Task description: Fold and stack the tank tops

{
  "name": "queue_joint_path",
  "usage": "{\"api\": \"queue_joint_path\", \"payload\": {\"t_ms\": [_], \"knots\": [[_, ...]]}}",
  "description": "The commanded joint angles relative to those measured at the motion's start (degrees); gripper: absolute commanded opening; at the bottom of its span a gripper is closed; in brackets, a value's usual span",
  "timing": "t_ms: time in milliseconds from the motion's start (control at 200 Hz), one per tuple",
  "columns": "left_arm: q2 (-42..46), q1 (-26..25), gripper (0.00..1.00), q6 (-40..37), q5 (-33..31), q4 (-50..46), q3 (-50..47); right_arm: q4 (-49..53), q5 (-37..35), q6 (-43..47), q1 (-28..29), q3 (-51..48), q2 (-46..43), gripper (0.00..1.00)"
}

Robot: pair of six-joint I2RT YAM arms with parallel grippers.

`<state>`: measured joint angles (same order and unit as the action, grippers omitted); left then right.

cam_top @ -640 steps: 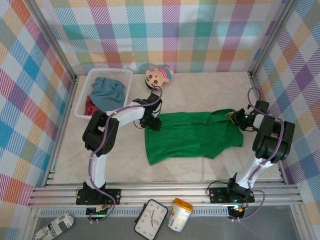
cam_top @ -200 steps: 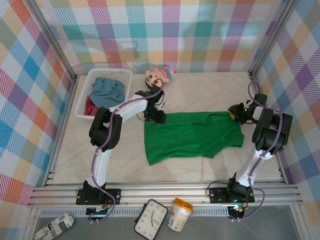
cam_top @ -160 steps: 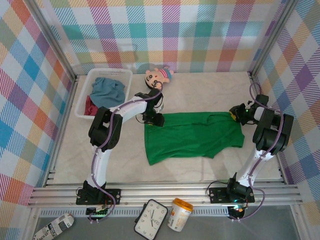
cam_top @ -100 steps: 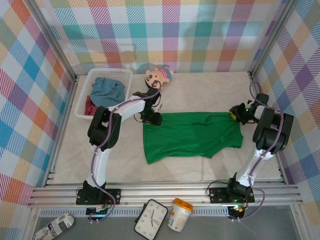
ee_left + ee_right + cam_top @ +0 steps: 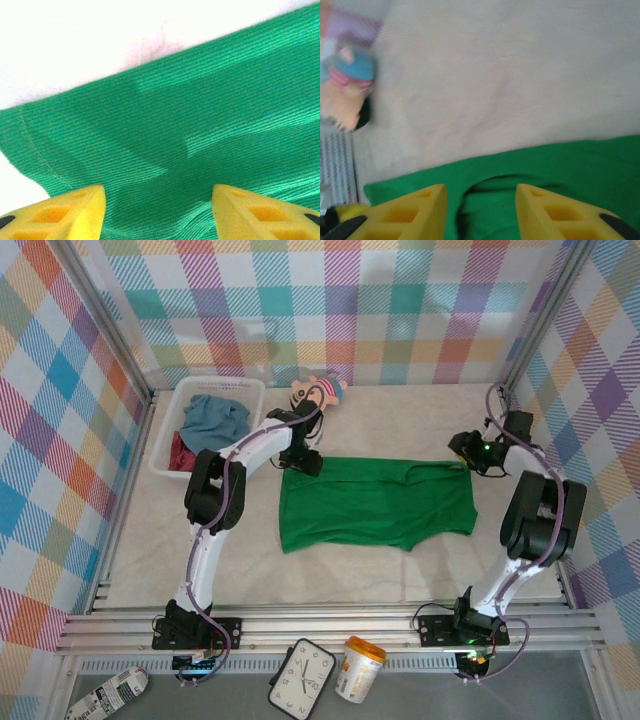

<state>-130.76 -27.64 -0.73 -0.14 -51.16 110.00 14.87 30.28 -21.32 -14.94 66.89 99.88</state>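
Bright green ribbed cloth tank top (image 5: 375, 502) lay flat at the middle of the pale table (image 5: 400, 415), long axis running left to right. 2 further tops, a dusty blue-grey one (image 5: 215, 418) over a dark red one (image 5: 178, 452), waited in the white plastic mesh basket (image 5: 222, 383) at the far left. The left claw (image 5: 157, 192) stood spread over the garment's far left corner, pinching nothing. The right claw (image 5: 480, 192) stood likewise spread at the far right edge, beside a curved opening in the cloth. The top appeared already folded in half lengthwise. Likely faults: a grasp catching only 1 layer, or the 2 claws lifting unevenly, would skew the fold. A low sweep of the left arm might knock the small big-headed doll (image 5: 318, 392) just behind it.
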Motion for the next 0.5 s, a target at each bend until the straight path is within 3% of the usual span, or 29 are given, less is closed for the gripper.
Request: {"api": "queue_joint_path", "payload": {"t_ms": [0, 185, 495], "knots": [[6.17, 0.37, 0.60, 1.63, 0.25, -4.58, -0.56, 3.07, -1.13, 9.56, 3.59, -3.55, -7.44, 0.44], [19.72, -0.07, 0.60, 10.71, 3.79, -4.19, -13.11, 7.07, -3.11, 19.76, 8.97, -8.67, -16.14, 0.47], [42.28, -3.91, 0.60, 29.65, 7.76, 3.77, -45.69, 15.57, -10.31, 42.04, 21.21, -18.47, -30.66, 0.50]]}}
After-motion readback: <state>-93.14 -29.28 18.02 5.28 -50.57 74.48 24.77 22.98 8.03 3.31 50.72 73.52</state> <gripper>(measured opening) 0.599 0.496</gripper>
